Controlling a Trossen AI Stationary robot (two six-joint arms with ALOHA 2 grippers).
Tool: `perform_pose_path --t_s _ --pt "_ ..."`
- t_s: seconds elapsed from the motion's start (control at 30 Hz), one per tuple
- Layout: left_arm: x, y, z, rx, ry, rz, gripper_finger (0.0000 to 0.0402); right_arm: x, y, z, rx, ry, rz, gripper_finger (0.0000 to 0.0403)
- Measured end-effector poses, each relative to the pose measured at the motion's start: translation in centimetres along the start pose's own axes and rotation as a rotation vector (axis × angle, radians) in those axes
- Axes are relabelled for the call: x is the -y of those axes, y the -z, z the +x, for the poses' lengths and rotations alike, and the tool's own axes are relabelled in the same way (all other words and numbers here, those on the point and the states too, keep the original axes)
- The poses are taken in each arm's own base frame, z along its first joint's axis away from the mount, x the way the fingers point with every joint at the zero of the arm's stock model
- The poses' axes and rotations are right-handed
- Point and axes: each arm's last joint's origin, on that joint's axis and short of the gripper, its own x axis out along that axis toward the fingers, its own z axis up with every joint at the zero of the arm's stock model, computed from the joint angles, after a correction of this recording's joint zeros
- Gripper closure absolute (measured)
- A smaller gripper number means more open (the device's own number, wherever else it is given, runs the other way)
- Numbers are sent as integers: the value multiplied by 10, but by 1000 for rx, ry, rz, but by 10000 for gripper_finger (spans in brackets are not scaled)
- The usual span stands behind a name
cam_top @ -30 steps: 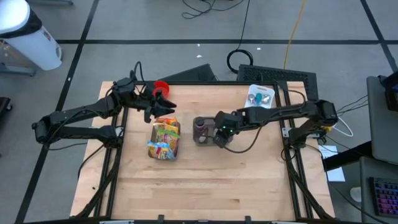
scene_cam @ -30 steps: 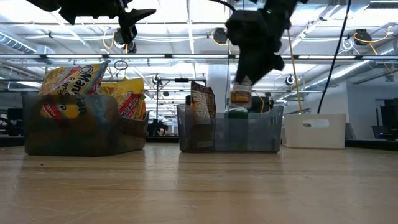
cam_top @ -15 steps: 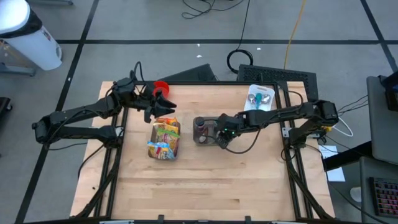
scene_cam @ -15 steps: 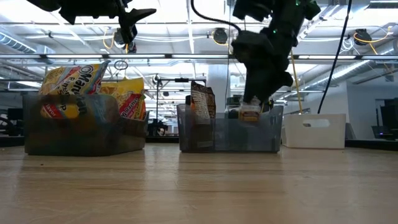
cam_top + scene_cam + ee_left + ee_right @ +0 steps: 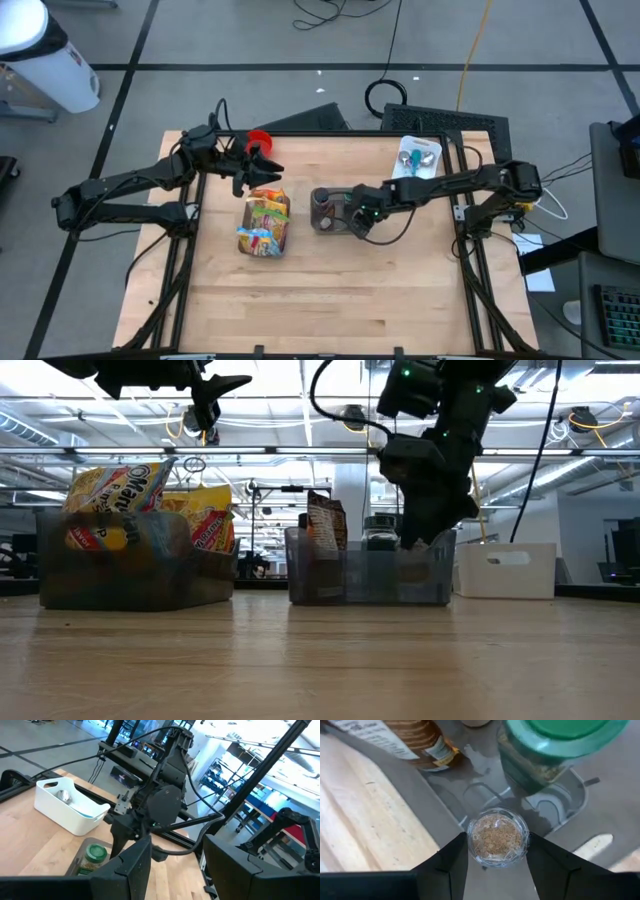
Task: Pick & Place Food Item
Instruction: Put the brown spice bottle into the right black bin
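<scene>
Clear plastic marks the nearest piece of the action: a small jar of brown granules (image 5: 497,838) sits squeezed between the right gripper's (image 5: 496,865) two dark fingers, which stand partly open at just the jar's width. The jar is down inside the smoky transparent bin (image 5: 368,571) at the middle of the wooden worktop (image 5: 330,290), its base close over the bin floor; whether it already rests there cannot be told. Just beside it in the same bin stands a larger green-lidded jar (image 5: 555,745), and a brown bottle (image 5: 415,740) lies a little farther along.

The risk here, as I judge it, is in the release. The held jar is near the green-lidded one, so fingers that spread wide could nudge that neighbour or catch the bin wall on the way up. If the jar is let go before it is truly seated, it could tip onto its side. A lift that drags a finger on the rim could shift the whole light bin.

Farther across the worktop, a second bin (image 5: 135,570) holds bright yellow snack packets (image 5: 264,224). Above and behind it hovers the left gripper (image 5: 172,870), waiting, its fingers parted with nothing between them. At the far edge a white tray (image 5: 418,157) sits well apart from both bins.
</scene>
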Motion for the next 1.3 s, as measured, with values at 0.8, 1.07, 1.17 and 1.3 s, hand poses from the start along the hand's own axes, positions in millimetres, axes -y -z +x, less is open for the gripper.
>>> perform_pose_path --t_s 0.8,1.07,1.17,1.3 --pt "1 1 1 -4 6 -13 215 1 -4 18 -8 8 7 267" --pt "1 1 1 -4 6 -12 215 0 -4 19 -21 -16 -11 221" --pt "1 1 1 -4 6 -11 215 3 -4 20 -26 -13 -7 201" --pt "1 1 1 -4 5 -10 215 5 -7 20 -37 -28 -2 184"
